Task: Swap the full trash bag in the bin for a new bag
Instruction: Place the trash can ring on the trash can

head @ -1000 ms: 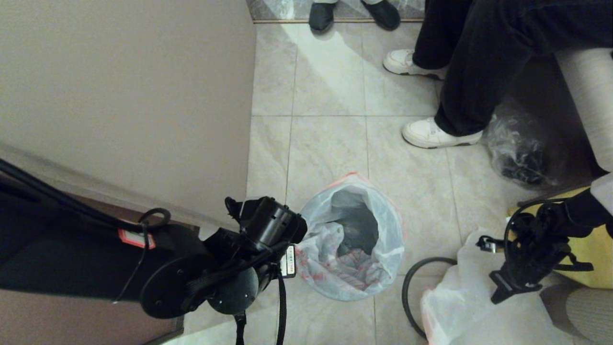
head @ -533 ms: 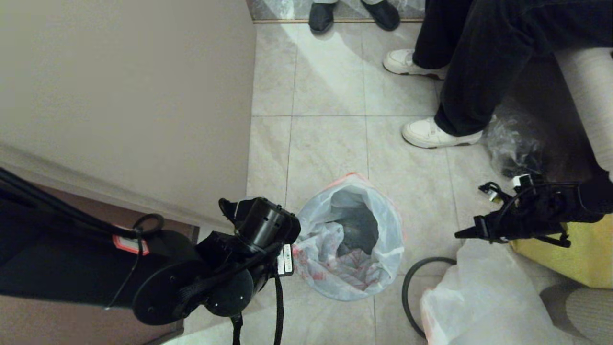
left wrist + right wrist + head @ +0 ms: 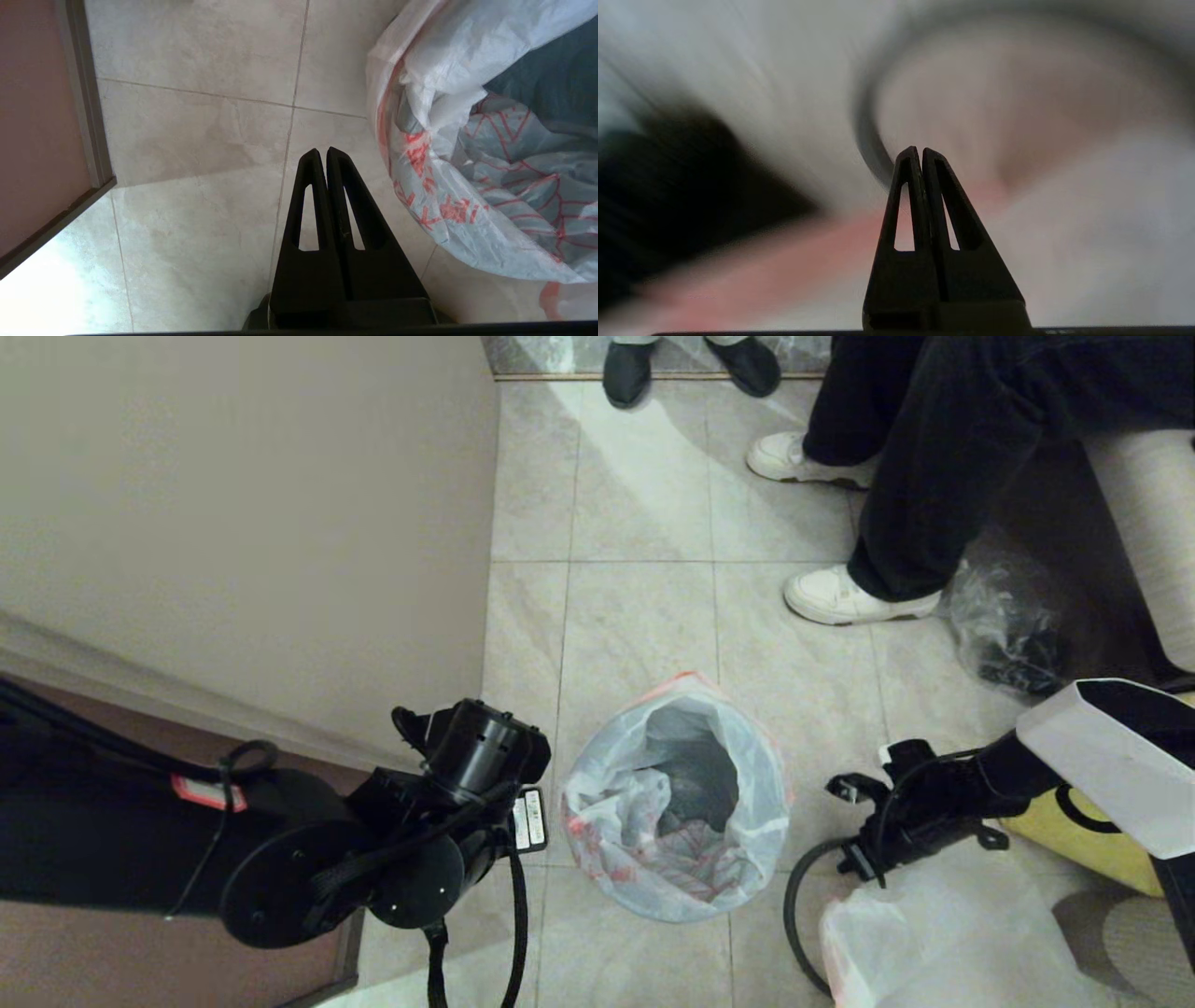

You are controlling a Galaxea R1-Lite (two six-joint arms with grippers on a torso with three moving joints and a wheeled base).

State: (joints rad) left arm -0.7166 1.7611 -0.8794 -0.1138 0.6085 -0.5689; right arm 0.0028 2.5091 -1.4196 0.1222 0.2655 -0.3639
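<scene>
bin (image 3: 674, 896): on the tile floor, lined with the new bag (image 3: 624, 807); red print inside
full trash bag (image 3: 943, 943): on the floor, right of the bin
left gripper (image 3: 323, 151): fingers pressed together, empty, beside the bin
right gripper (image 3: 919, 150): fingers together, empty, over the full trash bag

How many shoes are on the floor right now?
4. Two dark shoes sit at the far edge of the tiles, one white shoe just nearer, and another white shoe beside the clear bag. Others may be hidden.
</scene>
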